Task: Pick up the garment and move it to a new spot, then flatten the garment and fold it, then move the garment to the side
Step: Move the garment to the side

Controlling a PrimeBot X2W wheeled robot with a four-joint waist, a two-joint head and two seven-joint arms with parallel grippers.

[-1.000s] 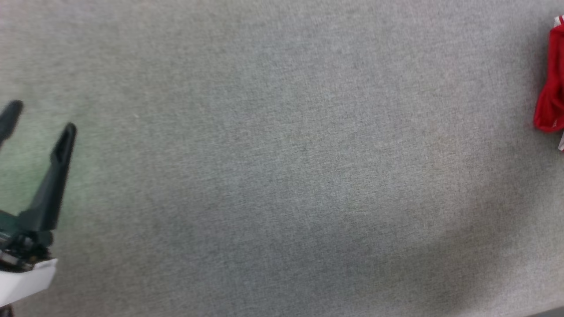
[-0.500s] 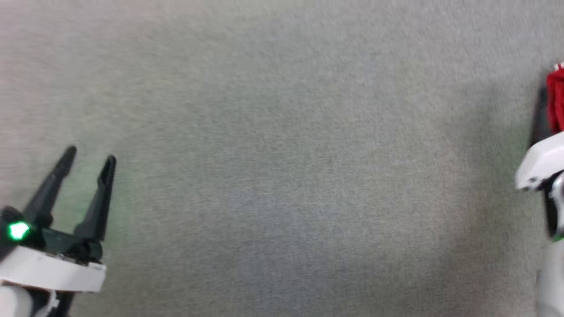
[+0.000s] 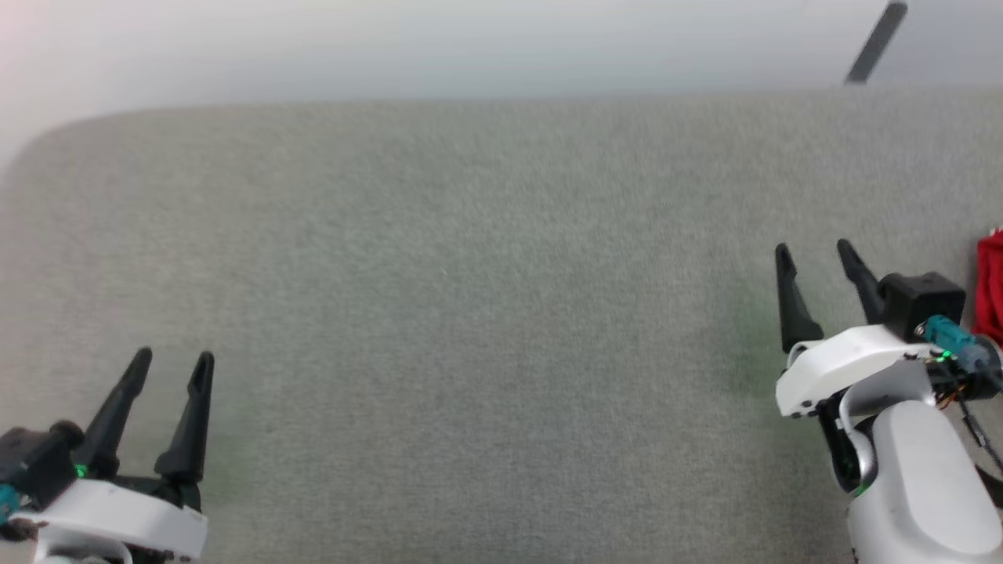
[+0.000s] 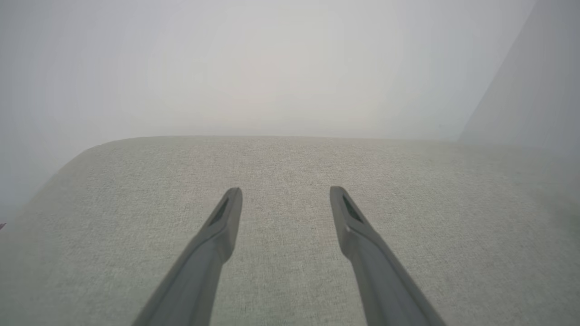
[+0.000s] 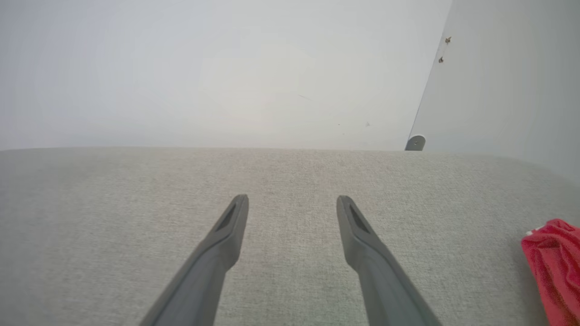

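Camera, not cloth, is what has shifted since a second ago: the head view has swung up and back, so the far edge of the grey fabric-covered surface [image 3: 470, 235] and the pale wall [image 3: 470, 47] behind it are now in the picture, and both arms have come into it. The left tool [image 3: 174, 355] hovers at the lower left and the right tool [image 3: 813, 247] at the right, each with its two dark fingers spread apart and nothing between them; both wrist views confirm the released, empty jaws over bare fabric. The garment [image 3: 991, 286] lies at the far right margin of the surface, just beyond the right tool's wrist, and shows only as a sliver of red. From the right wrist it appears as a bunched red mass with a fleck of white at its edge, low in the corner. So little of it shows that I cannot tell whether it is folded or crumpled. With both tools free and the middle of the surface bare, the scene fits a garment waiting at the side to be fetched, and equally one already folded and set aside. My judgement is that the next move calls for bringing the garment fully into view, so that its shape settles which it is.
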